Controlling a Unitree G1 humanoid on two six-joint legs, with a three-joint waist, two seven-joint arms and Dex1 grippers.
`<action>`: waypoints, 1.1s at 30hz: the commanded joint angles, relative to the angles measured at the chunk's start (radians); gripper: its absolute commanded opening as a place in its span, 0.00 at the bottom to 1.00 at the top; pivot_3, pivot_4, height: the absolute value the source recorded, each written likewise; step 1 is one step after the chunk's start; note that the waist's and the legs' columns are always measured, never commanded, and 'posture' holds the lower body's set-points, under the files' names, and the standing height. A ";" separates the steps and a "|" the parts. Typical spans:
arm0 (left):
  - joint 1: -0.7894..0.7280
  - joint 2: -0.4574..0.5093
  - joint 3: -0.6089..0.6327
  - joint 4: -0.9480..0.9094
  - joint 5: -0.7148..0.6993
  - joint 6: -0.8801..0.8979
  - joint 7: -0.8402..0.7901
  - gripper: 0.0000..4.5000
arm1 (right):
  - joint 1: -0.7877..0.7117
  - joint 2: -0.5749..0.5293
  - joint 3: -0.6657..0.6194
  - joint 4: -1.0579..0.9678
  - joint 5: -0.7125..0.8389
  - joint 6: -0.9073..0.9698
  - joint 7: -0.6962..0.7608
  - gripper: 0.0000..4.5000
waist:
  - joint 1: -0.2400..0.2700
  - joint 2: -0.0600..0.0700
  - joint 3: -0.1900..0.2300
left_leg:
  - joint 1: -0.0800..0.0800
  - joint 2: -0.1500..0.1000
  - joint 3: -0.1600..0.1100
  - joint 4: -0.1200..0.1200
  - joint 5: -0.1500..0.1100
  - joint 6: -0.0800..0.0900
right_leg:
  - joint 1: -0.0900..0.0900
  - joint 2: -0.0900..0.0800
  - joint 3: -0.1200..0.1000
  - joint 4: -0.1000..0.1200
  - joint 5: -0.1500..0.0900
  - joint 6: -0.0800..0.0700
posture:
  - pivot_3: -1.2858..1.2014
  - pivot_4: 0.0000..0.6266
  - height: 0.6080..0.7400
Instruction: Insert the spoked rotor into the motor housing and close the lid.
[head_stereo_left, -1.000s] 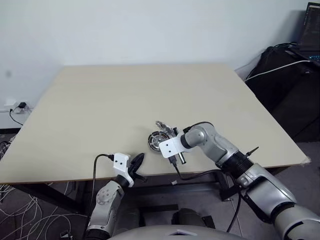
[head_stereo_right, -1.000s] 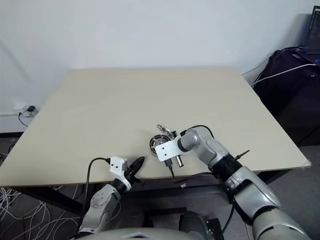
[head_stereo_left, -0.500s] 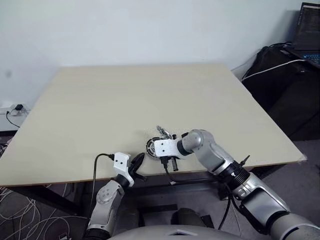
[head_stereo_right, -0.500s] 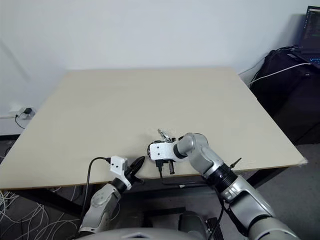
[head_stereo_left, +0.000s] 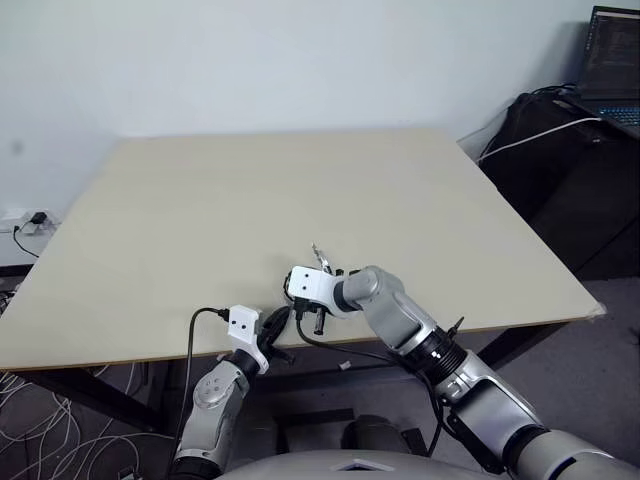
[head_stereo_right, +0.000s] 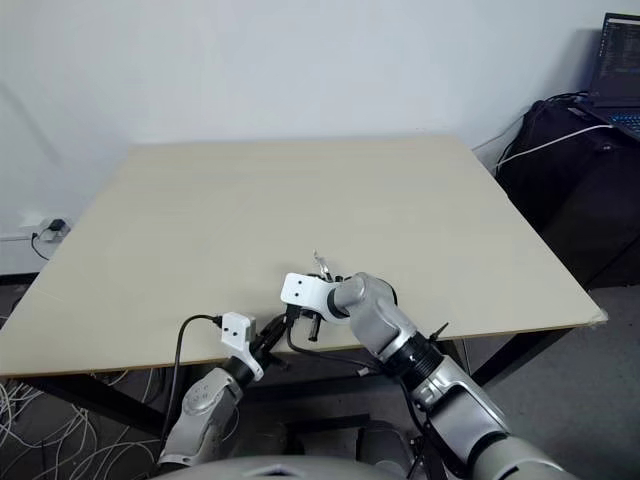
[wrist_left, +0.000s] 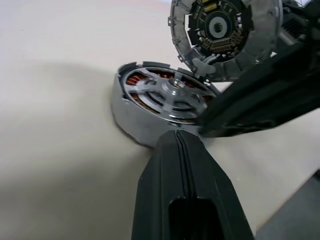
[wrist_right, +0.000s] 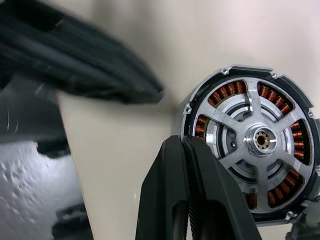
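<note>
The motor housing (wrist_right: 239, 71) lies flat on the table near its front edge, copper windings showing through. The spoked rotor (wrist_right: 261, 139) sits inside it, hub in the middle. Behind the housing the lid (wrist_left: 260, 35) stands tilted up on edge, its lower rim at the housing's back rim. My right gripper (wrist_right: 183, 145) is shut and empty, angled down with its tip at the housing's rim. My left gripper (wrist_left: 176, 137) is shut and empty too. It points at the housing's near wall (wrist_left: 132, 125) from just short of it, close beside the right fingers (wrist_left: 265, 95).
The wooden table (head_stereo_left: 250, 190) is bare behind the parts. Its front edge (head_stereo_left: 120, 352) runs just below both grippers. A dark bag with a laptop (head_stereo_left: 610, 60) stands off to the right, and cables lie on the floor at the left (head_stereo_left: 30, 225).
My right hand has swung left and rolled, tipping its gripper down over the housing, which it now covers in the head views. The left arm has stayed still.
</note>
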 joint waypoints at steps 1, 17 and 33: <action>-0.010 -0.002 0.003 -0.018 -0.010 -0.021 -0.007 0.00 | -0.025 0.028 -0.095 0.002 0.029 0.105 -0.086 0.01 | 0.005 0.000 0.001 | 0.000 0.000 0.000 0.000 0.000 0.000 | 0.000 -0.001 -0.001 0.000 0.001 0.000 | 0.52 0.00 1.00; -0.006 0.002 -0.003 -0.046 -0.013 -0.001 -0.003 0.00 | -0.043 0.096 -0.207 -0.095 0.301 0.390 -0.142 0.63 | 0.011 0.000 0.001 | -0.006 0.000 0.001 -0.001 0.001 0.000 | -0.005 0.000 0.000 -0.004 -0.004 -0.004 | 0.52 0.00 1.00; -0.007 0.001 -0.002 -0.041 -0.014 -0.002 -0.005 0.00 | 0.018 0.108 -0.417 -0.344 0.874 0.670 0.047 0.77 | 0.011 -0.001 0.002 | -0.007 0.000 0.000 -0.002 0.000 0.000 | -0.005 0.000 -0.001 -0.005 -0.004 -0.004 | 0.52 0.00 1.00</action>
